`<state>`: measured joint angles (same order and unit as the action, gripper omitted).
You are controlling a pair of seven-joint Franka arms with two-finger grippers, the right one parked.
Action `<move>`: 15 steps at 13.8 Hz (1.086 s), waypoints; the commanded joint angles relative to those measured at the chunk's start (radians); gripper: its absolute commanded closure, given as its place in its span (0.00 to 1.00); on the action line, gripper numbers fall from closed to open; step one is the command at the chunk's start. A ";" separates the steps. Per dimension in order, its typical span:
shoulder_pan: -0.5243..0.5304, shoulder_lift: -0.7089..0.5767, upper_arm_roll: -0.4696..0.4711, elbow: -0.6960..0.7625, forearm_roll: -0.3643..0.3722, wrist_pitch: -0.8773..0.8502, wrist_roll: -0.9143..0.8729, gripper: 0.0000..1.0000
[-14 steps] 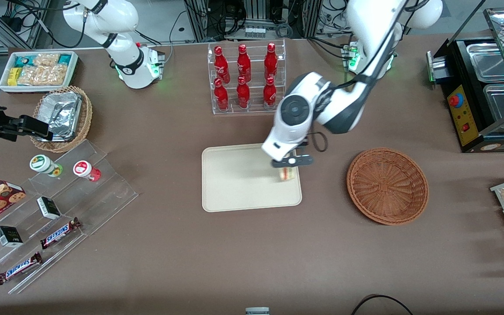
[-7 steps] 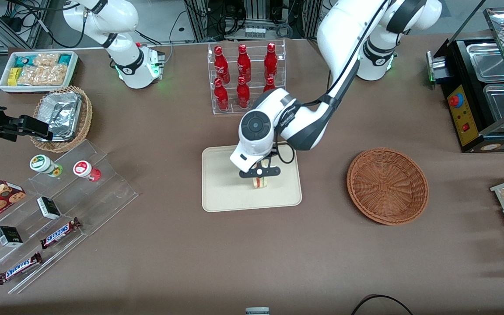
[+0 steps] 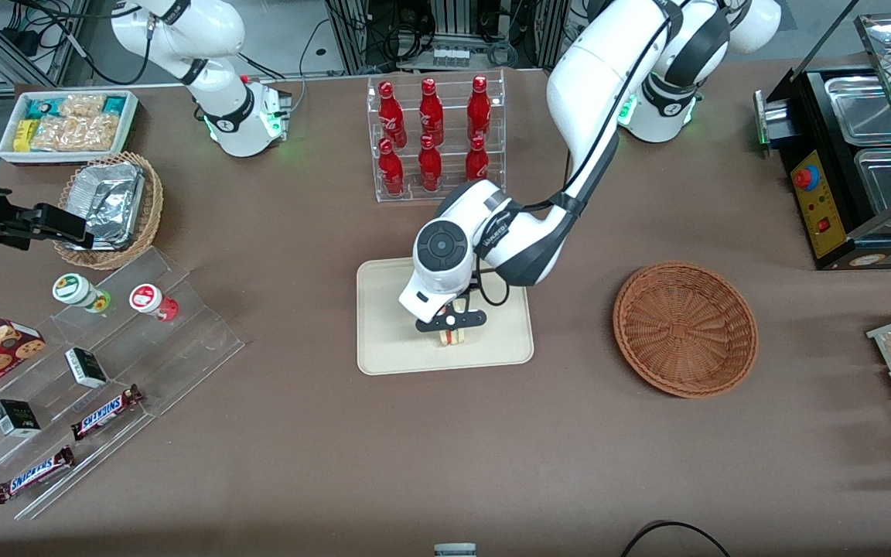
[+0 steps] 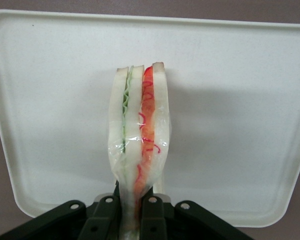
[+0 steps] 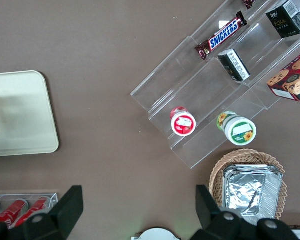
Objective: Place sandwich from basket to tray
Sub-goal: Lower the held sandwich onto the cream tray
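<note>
Foil basket (image 3: 109, 209): toward the parked arm's end of the table; not part of your task, leave it.
Tray (image 3: 391, 340): mid-table, flat, cream. In the wrist view its surface (image 4: 230, 100) fills most of the frame under the load, so you are well inside the rim.
Sandwich (image 3: 453, 337): you have it over the tray, in the part nearer the front camera. It stands on edge, bread slices vertical, green and red-orange filling showing (image 4: 139, 135). Whether its lower edge touches the tray you cannot tell.
Gripper (image 3: 451, 322): fingers (image 4: 152, 212) closed narrowly on the wrapped end of the sandwich, one on each bread face; the wedge is visibly squeezed at the grip.
Arm pose: you reach in from the working arm's end, forearm sloping down over the tray, wrist pointing straight down, low above the tray.
Step in hand: placing. Transport looks done, release not yet made.
Next move, judged: lower until the wedge bears on the tray, part the fingers, lift straight up.
Risk, judged: a wedge on its edge may tip over on release.
Basket (image 3: 685, 329): beside the tray toward the working arm's end, well apart from the gripper; nothing shows in it.
</note>
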<state>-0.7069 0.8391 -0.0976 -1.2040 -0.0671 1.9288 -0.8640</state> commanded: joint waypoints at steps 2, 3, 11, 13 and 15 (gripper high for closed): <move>-0.026 0.028 0.015 0.040 -0.011 -0.002 -0.036 1.00; -0.028 0.034 0.015 0.040 -0.011 0.008 -0.052 1.00; -0.034 0.054 0.016 0.034 -0.008 0.038 -0.049 0.00; -0.034 0.041 0.016 0.037 -0.008 0.026 -0.050 0.00; -0.034 0.011 0.016 0.038 -0.008 -0.016 -0.050 0.00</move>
<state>-0.7256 0.8789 -0.0974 -1.1831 -0.0671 1.9611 -0.9006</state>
